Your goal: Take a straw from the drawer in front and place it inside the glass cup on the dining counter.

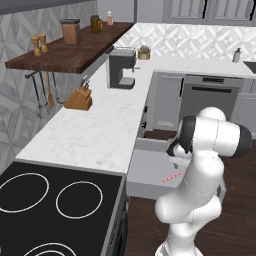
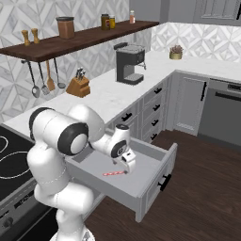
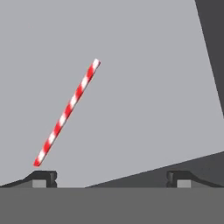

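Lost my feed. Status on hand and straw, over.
Hand open above open drawer. Straw flat on drawer floor, not gripped, off toward one finger. Nothing in the way.

From behind the arm's left we are looking forward and down across the stove (image 1: 55, 210) and counter (image 1: 95, 130). From its right we are looking down into the open drawer (image 2: 141, 181). Both are sharing that drawer and the straw (image 2: 114, 173). From the hand we are peering closely at the drawer floor.
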Motion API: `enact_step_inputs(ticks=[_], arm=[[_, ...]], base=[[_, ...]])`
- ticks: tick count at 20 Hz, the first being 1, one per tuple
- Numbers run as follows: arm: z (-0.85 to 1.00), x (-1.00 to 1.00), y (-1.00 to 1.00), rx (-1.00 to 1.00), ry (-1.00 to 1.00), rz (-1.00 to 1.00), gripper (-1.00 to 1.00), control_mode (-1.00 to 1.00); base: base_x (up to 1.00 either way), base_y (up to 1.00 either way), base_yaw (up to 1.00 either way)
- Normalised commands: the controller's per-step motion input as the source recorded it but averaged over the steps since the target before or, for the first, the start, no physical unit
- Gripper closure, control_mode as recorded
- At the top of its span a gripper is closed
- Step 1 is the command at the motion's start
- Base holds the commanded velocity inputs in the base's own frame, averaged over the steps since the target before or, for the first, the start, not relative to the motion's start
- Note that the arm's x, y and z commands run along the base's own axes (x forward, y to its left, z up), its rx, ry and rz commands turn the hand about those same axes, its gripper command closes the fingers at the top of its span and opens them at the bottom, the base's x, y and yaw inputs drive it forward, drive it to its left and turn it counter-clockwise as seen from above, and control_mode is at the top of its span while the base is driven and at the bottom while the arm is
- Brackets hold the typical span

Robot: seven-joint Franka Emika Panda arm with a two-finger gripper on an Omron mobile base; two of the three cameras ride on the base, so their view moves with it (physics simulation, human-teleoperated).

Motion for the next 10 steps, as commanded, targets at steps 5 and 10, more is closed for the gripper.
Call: enact_step_inputs(ticks=[5, 10], arm=[[-0.2, 0.28, 0.0, -0.03, 0.0, -0.22, -1.0, -1.0], [-0.23, 0.5, 0.0, -0.01, 0.0, -0.16, -1.0, -1.0]], base=[[0.0, 0.0, 0.0], [0.0, 0.0, 0.0]])
